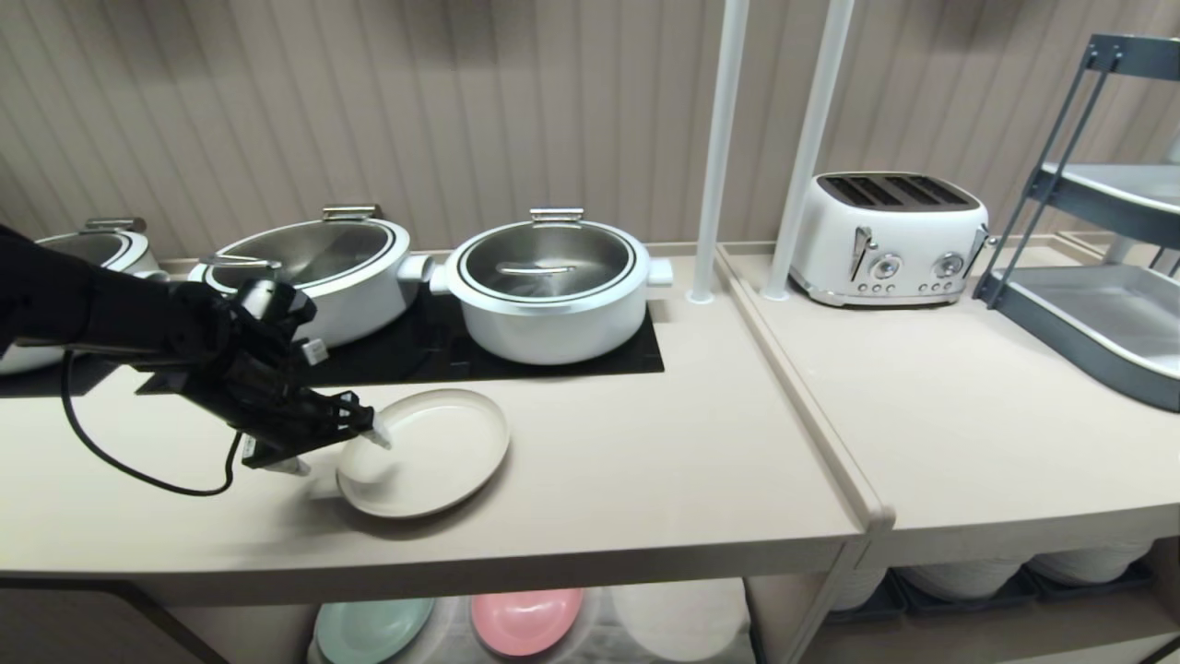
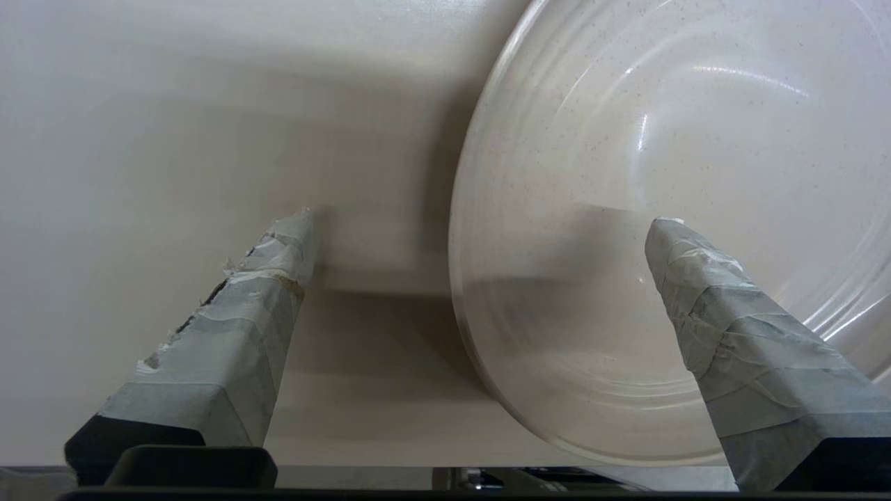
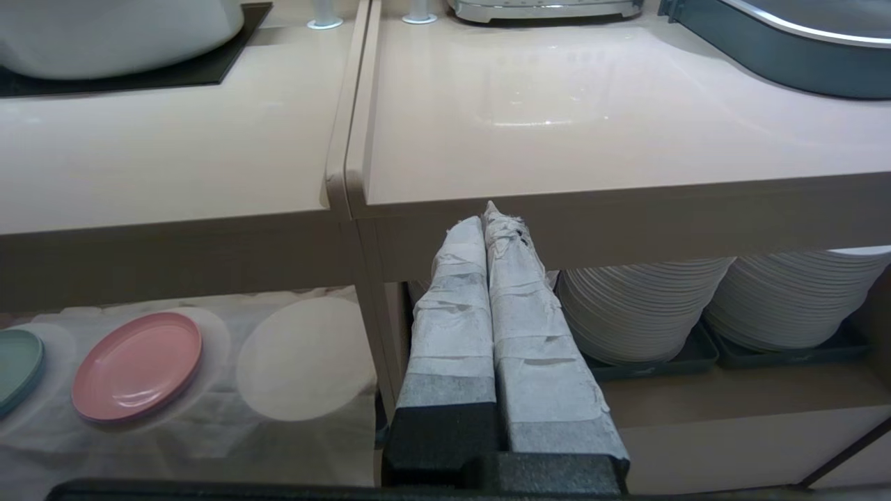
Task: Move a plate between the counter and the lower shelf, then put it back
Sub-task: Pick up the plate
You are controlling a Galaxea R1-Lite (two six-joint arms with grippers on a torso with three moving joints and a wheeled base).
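The cream plate (image 1: 442, 452) lies flat on the counter (image 1: 645, 461), in front of the black hob. My left gripper (image 1: 339, 454) is at the plate's left rim, open wide, and nothing is gripped. In the left wrist view, the left gripper (image 2: 482, 219) has one taped finger (image 2: 738, 327) over the plate (image 2: 661, 125) and the other over bare counter (image 2: 174, 139). My right gripper (image 3: 487, 217) is shut and empty, parked below the counter's front edge (image 3: 160, 257), beside the lower shelf (image 3: 209, 445) with its white cloth. The lower shelf (image 1: 599, 636) also shows under the counter in the head view.
Three white pots (image 1: 553, 286) stand on the hob behind the plate. Two white poles (image 1: 719, 148), a white toaster (image 1: 890, 238) and a grey tray rack (image 1: 1097, 314) are to the right. A mint plate (image 1: 373, 629) and a pink plate (image 1: 525, 620) lie on the lower shelf; white plate stacks (image 3: 640, 306) fill the neighbouring bay.
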